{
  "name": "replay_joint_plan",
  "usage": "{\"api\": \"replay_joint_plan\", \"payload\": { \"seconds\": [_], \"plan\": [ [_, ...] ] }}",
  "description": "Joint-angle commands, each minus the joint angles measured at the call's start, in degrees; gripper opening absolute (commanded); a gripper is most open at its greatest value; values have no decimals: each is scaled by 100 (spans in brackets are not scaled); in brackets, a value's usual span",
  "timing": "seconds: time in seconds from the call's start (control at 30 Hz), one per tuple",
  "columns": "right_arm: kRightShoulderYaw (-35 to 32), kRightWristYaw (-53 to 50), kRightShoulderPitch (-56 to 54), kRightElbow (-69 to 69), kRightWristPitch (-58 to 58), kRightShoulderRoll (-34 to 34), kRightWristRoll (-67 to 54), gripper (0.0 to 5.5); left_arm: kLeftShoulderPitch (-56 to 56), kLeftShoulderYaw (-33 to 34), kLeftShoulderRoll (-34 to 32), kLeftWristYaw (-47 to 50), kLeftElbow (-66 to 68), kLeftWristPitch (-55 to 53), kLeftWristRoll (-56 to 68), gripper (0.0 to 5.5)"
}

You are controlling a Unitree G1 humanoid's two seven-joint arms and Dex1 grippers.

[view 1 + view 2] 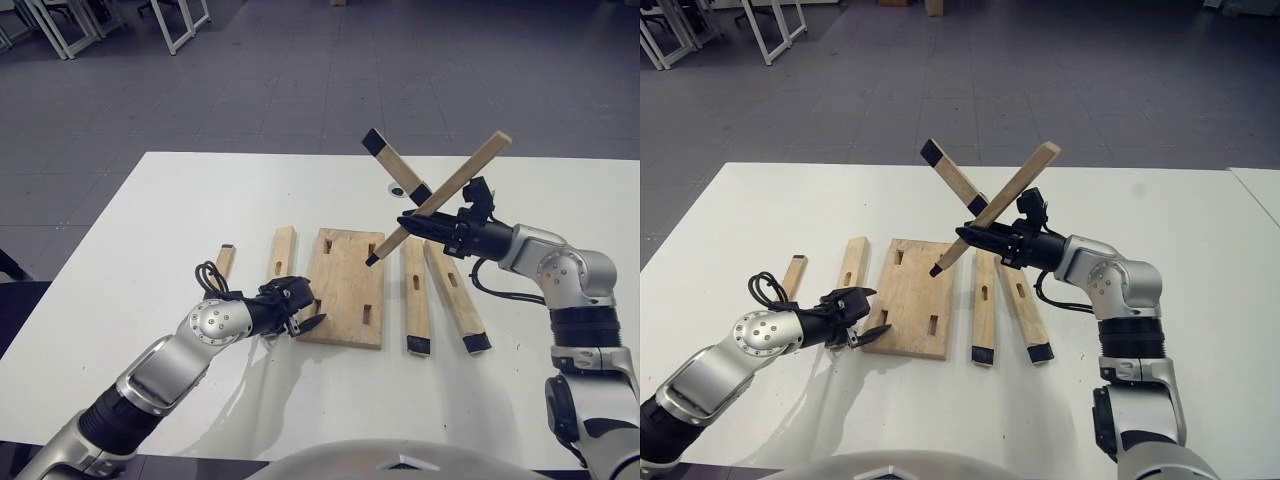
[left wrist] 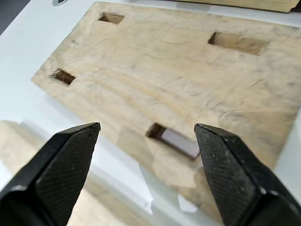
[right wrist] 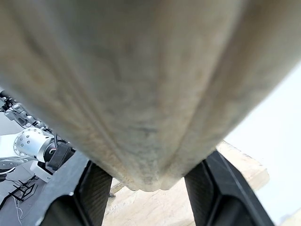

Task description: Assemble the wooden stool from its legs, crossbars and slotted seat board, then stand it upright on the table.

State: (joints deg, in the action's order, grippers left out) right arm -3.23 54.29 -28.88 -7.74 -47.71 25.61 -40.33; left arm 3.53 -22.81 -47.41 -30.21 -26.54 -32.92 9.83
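**Leg and crossbar held over the board**

A short bar (image 1: 225,260) and a longer bar (image 1: 283,250) lie side by side left of centre on the table (image 1: 150,230). The left gripper (image 1: 312,312) hovers at the near left corner of the board (image 1: 345,290), its fingers spread wide. The board lies flat mid-table; it is pale, grainy wood with four slots. Above its far right corner, the right gripper (image 1: 405,220) is clamped on a leg joined to a short black-ended crossbar, with one tip pointing down at the board. Two slotted legs (image 1: 415,295) (image 1: 455,297) lie flat to the right of the board, their near ends black.
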Motion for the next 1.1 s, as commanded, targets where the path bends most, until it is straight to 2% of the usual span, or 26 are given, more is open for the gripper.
{"api": "replay_joint_plan", "payload": {
  "seconds": [0.03,0.17,0.27,0.47,0.6,0.87,1.1],
  "plan": [
    [103,87,-34,96,118,44,131,203,-61,226,45,-96,14,-155,-103,372],
    [173,93,-55,59,285,32,268,203,-164,58,-22,-390,78,-103,-271,372],
    [332,200,-220,-192,832,-19,616,203,-266,-4,-431,-609,314,81,-721,372],
    [641,712,-615,-1003,1347,-109,1012,203,-92,523,-784,-823,949,416,-1020,372],
    [760,933,-690,-1192,1450,-127,1155,203,131,444,-536,-935,1055,510,-1154,372],
    [682,917,-253,-521,962,-63,1006,203,149,333,-38,-982,766,187,-1270,372],
    [793,891,-264,-1195,1375,-180,1392,203,163,283,122,-1056,718,107,-1410,372]
  ]
}}
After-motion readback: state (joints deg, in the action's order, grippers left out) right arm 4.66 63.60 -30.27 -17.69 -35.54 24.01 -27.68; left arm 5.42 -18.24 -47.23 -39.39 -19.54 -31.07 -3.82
